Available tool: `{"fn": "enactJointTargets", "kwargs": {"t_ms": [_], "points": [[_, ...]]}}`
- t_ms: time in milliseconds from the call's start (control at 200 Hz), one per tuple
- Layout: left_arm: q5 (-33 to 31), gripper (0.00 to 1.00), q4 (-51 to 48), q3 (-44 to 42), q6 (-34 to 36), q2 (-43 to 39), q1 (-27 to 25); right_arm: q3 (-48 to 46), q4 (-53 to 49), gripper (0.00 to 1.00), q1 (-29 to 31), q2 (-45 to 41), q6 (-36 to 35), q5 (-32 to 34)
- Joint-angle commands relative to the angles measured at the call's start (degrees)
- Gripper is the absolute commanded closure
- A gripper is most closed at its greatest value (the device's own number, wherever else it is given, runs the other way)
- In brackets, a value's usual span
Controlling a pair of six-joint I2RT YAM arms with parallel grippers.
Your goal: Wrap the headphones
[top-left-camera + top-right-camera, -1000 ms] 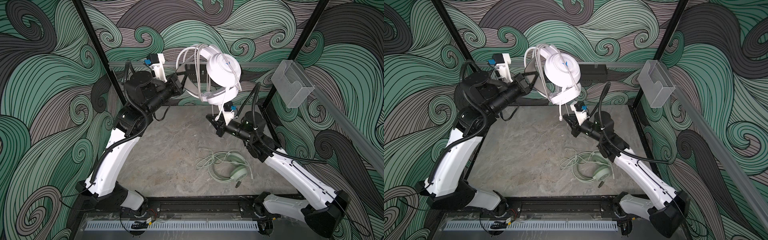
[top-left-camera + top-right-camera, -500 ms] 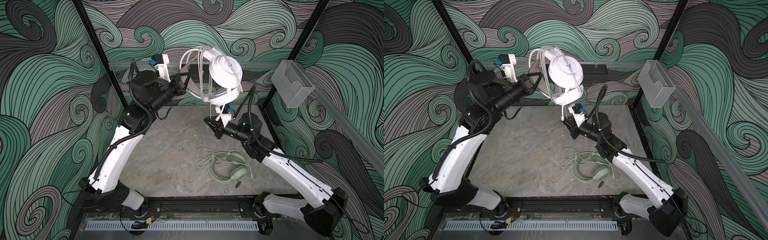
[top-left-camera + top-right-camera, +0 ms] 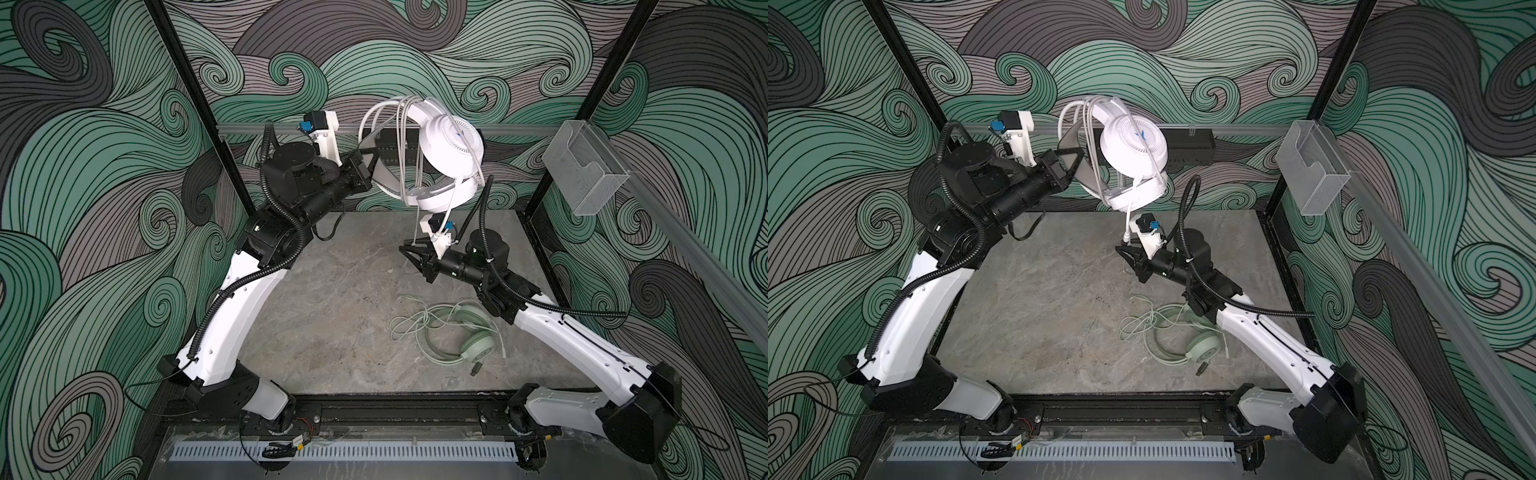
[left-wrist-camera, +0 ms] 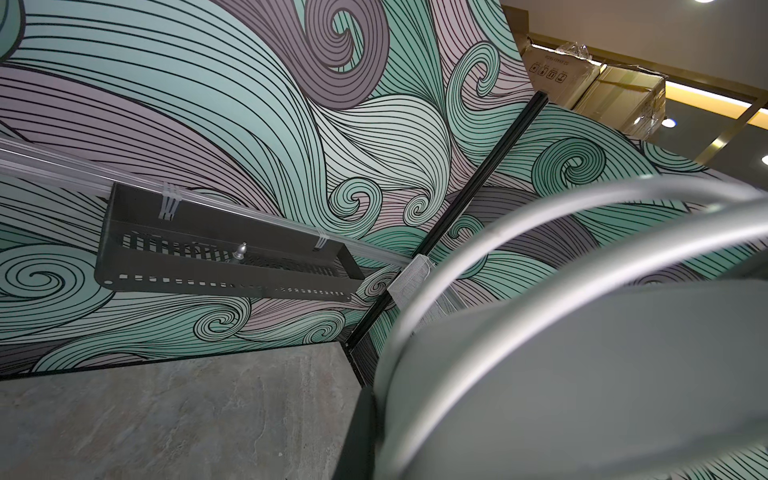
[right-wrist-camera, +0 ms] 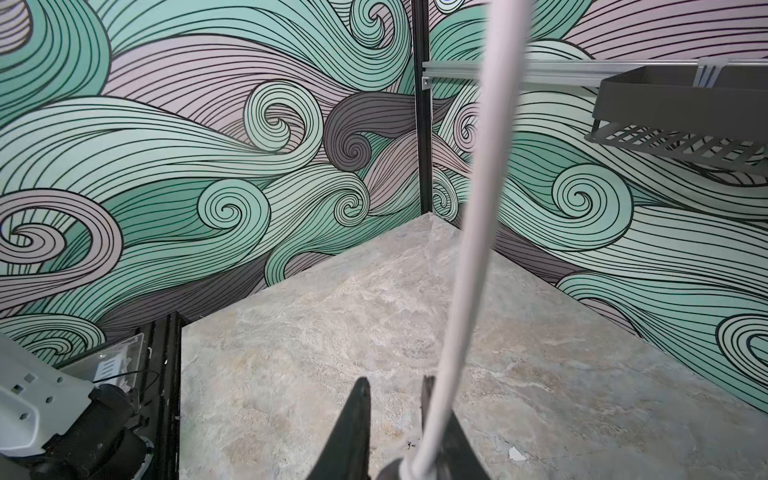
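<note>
The white headphones hang high at the back, cable looped several times over the headband. My left gripper is shut on that headband; in the left wrist view one dark finger presses against the blurred band. The loose cable drops to my right gripper, whose jaws stand slightly apart. It runs down between the fingers. The mint green headphones lie on the table with their cable tangled beside them.
A black perforated shelf hangs from the rail on the back wall, behind the raised headset. A clear plastic box is fixed to the right wall. The right arm reaches over the mint headset.
The right gripper has moved a little left and its jaws have parted off the cable. The left arm has shifted slightly, still holding the white headset up.
</note>
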Motion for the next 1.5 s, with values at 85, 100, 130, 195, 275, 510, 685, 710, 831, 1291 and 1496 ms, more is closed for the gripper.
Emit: {"fn": "enactJointTargets", "kwargs": {"t_ms": [85,100,130,195,275,510,685,710,831,1291,1496], "points": [[-0.7,1.0,3.2,2.6,-0.8,-2.0,-0.3,-0.4,2.3,0.7,0.4,0.5,0.8,-0.7],[-0.7,1.0,3.2,2.6,-0.8,-2.0,-0.3,-0.5,2.4,0.7,0.5,0.5,0.8,-0.7],[-0.6,1.0,3.3,2.7,-0.9,-2.0,-0.3,-0.7,2.4,0.69,0.5,0.5,0.8,-0.7],[-0.5,1.0,3.4,2.9,-0.9,-2.0,-0.3,-1.0,2.7,0.67,0.4,0.7,0.9,-0.7],[-0.2,1.0,3.6,3.0,-1.1,-2.0,-0.3,-1.3,3.0,0.65,0.5,1.0,1.1,-0.7],[0.0,1.0,3.7,2.6,-1.2,-2.6,-0.3,-0.9,4.4,0.59,0.7,3.1,2.5,-1.5],[0.0,1.0,4.1,2.1,-1.3,-3.1,-0.4,-0.8,4.0,0.57,0.9,4.1,2.6,0.1],[-0.1,1.0,4.0,2.1,-1.3,-3.1,-0.4,-1.0,4.0,0.57,0.9,4.1,2.6,0.5],[-0.2,1.0,4.2,2.1,-1.3,-3.1,-0.4,-2.7,3.5,0.57,0.9,2.9,1.9,1.2],[0.2,1.0,4.1,1.9,-1.3,-3.1,-0.4,-12.4,1.9,0.49,0.9,-2.5,-0.8,0.9],[0.4,1.0,3.7,2.5,-1.2,-3.1,-0.3,-15.3,2.4,0.47,0.9,-3.8,-1.2,-2.7]]}}
